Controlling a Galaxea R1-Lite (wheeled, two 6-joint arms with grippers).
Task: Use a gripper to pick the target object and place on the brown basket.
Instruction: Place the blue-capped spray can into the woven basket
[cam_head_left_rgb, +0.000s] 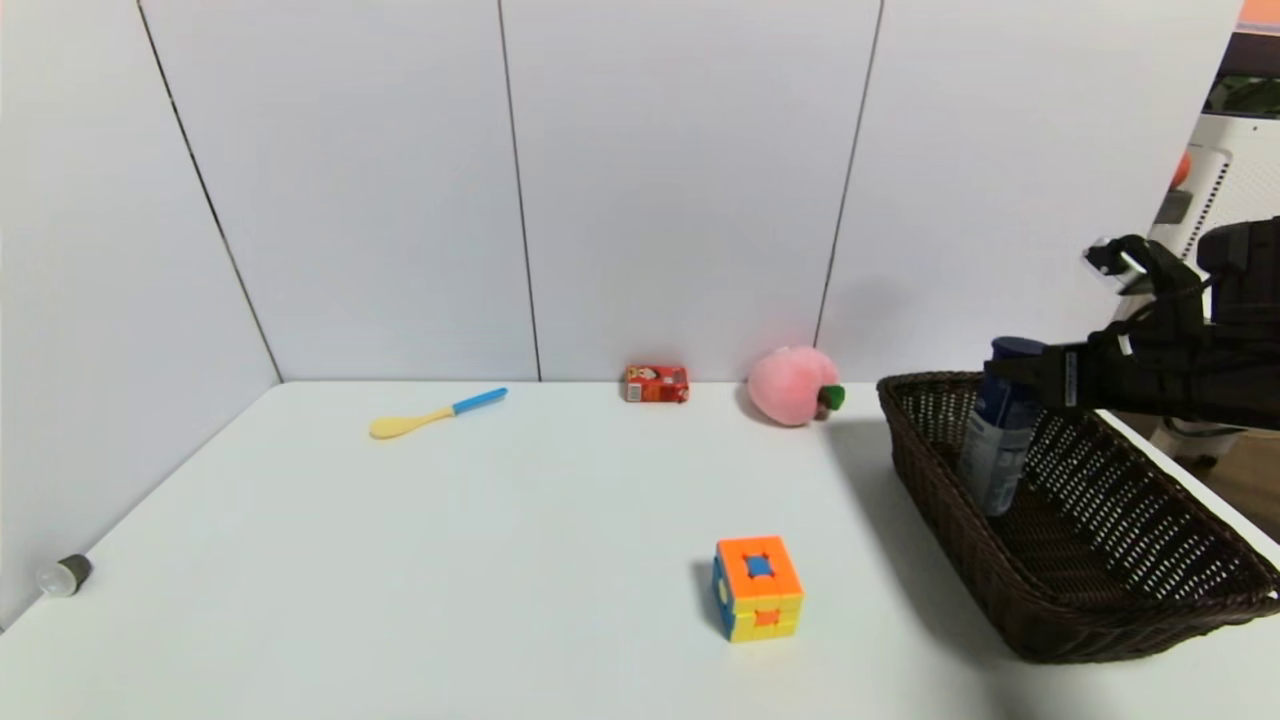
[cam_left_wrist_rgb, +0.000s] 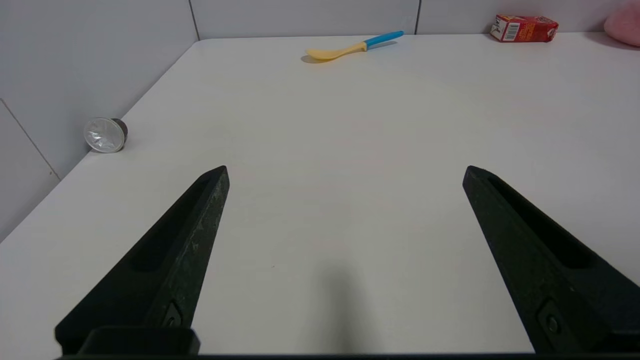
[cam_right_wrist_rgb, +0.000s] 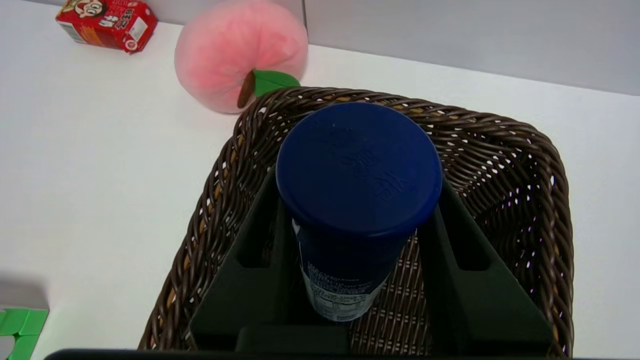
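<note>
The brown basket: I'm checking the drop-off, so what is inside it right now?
Inside the brown basket stands only the spray can, gripped near its cap by the right tool. The can's base and the floor under it are hidden.

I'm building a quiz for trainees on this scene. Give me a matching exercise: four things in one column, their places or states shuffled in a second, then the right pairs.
Things
1. spray can
2. puzzle cube
3. left claw
4. plush peach

Places or states
A. open over bare table
B. by the back wall, just outside the brown basket
C. gripped by the right claw, tilted, lower end down in the basket
D. alone on the table, nearest the front edge

Pairs: 1-C, 2-D, 3-A, 4-B
</note>
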